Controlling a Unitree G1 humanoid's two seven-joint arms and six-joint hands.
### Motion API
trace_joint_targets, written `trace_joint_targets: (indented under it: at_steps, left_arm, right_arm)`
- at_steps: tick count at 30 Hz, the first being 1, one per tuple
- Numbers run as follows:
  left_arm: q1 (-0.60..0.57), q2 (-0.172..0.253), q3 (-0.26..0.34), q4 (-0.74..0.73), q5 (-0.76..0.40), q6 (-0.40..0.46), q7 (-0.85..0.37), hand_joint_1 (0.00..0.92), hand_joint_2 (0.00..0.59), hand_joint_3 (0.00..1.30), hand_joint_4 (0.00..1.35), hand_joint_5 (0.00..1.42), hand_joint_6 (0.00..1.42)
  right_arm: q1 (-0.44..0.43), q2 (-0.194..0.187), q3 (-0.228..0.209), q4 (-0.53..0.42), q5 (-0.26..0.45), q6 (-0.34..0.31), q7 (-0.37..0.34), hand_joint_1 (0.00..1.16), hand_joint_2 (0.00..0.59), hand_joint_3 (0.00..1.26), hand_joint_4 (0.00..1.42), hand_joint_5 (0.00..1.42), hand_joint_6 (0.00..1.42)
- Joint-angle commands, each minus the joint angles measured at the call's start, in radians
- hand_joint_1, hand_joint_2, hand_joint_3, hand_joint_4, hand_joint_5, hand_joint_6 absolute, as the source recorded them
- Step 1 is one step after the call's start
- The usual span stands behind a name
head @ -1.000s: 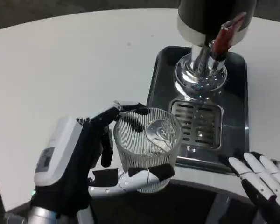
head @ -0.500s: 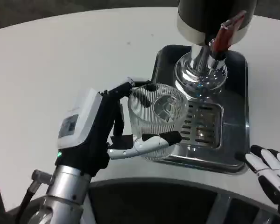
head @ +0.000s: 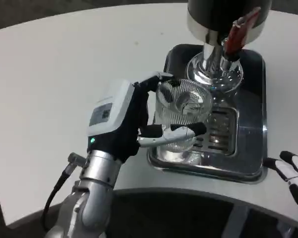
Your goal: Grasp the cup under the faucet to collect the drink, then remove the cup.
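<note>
Now the left hand [head: 131, 124] grips the ribbed glass cup [head: 181, 111], fingers wrapped around its wall from the far and near sides. The cup sits upright over the left part of the steel drip tray [head: 253, 163], at about eight o'clock from the chrome faucet [head: 216, 69] of the dispenser [head: 223, 17]. At roughly four o'clock from the tray, the right hand [head: 295, 178] hovers above the white table [head: 49, 74], fingers extended, holding nothing.
</note>
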Motion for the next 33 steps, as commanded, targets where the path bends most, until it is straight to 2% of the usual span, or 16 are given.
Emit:
trace_joint_targets:
  at_steps: [1, 12, 26, 33]
  left_arm:
    - [-0.054, -0.010, -0.045, 0.036, 0.016, -0.019, 0.052, 0.554, 0.046, 0.95, 1.06, 1.26, 1.42]
    - [-0.124, 0.003, -0.130, 0.145, 0.052, -0.030, 0.092, 0.554, 0.046, 0.95, 1.06, 1.26, 1.42]
    - [-0.176, 0.012, -0.157, 0.240, 0.054, -0.028, 0.160, 0.544, 0.050, 0.94, 1.04, 1.24, 1.42]
    - [-0.188, 0.015, -0.172, 0.268, 0.049, -0.029, 0.173, 0.542, 0.061, 0.90, 0.98, 1.21, 1.42]
  right_arm:
    - [0.025, -0.001, -0.025, -0.015, 0.025, -0.016, 0.001, 0.42, 0.485, 0.09, 0.00, 0.00, 0.00]
    - [0.017, -0.016, -0.049, -0.015, 0.048, 0.000, 0.013, 0.41, 0.485, 0.09, 0.00, 0.00, 0.00]
    - [0.000, -0.032, -0.041, -0.015, 0.047, 0.034, 0.030, 0.41, 0.478, 0.10, 0.00, 0.00, 0.00]
    - [0.003, -0.035, -0.040, -0.015, 0.045, 0.040, 0.031, 0.40, 0.476, 0.10, 0.00, 0.00, 0.00]
